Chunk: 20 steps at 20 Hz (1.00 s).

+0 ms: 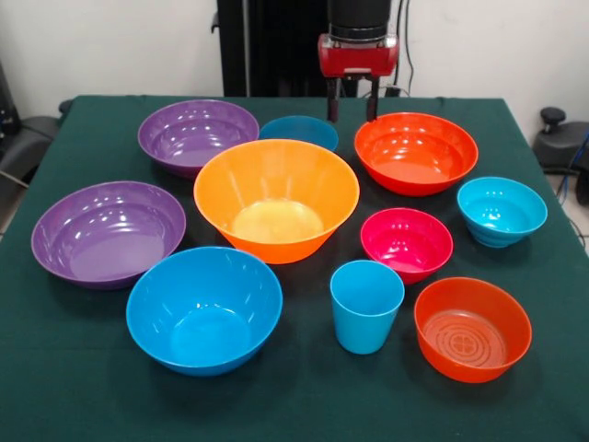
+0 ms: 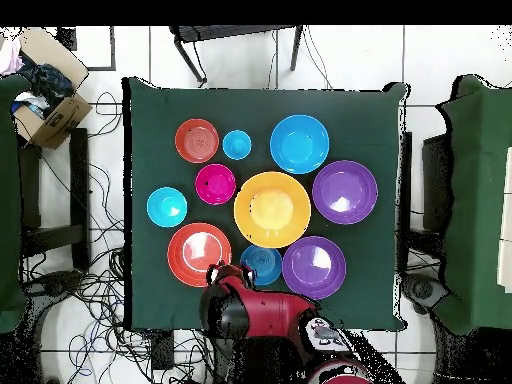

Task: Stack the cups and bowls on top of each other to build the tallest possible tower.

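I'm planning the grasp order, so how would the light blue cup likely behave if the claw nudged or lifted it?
The light blue cup stands upright, taller than wide and narrowing toward its base, so a sideways nudge would probably tip it; once down, it might roll in a curve. Its glossy, thin-looking wall suggests that it is light, fairly stiff and perhaps slippery. The magenta bowl close behind it could get bumped.

Nine glossy bowls and one cup stand upright and separate, none stacked. In the front view, a large orange bowl sits in the middle. Two purple bowls lie at left, one far, one nearer. A big blue bowl is at front. A small blue bowl hides partly behind the orange one. A wide red-orange bowl is far right, a cyan bowl beside it, a magenta bowl between. The light blue cup stands beside a small red-orange bowl.
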Available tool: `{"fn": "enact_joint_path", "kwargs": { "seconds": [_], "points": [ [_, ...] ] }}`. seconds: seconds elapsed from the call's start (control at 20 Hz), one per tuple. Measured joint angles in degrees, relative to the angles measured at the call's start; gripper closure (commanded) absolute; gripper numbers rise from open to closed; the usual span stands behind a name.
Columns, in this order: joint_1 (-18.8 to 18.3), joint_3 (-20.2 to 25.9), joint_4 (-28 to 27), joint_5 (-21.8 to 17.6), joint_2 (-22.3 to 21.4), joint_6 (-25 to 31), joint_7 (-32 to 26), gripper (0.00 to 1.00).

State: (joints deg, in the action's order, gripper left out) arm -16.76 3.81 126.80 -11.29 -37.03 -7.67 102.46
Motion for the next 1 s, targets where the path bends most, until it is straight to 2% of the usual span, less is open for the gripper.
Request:
{"fn": "enact_joint_path", "kwargs": {
  "seconds": [0.5, 1.0],
  "points": [
    [0.2, 0.0, 0.0, 0.0, 2.8, -1.7, 8.3, 0.00],
    [1.0, 0.0, 0.0, 0.0, 3.2, -1.8, 12.1, 0.00]
  ]
}}
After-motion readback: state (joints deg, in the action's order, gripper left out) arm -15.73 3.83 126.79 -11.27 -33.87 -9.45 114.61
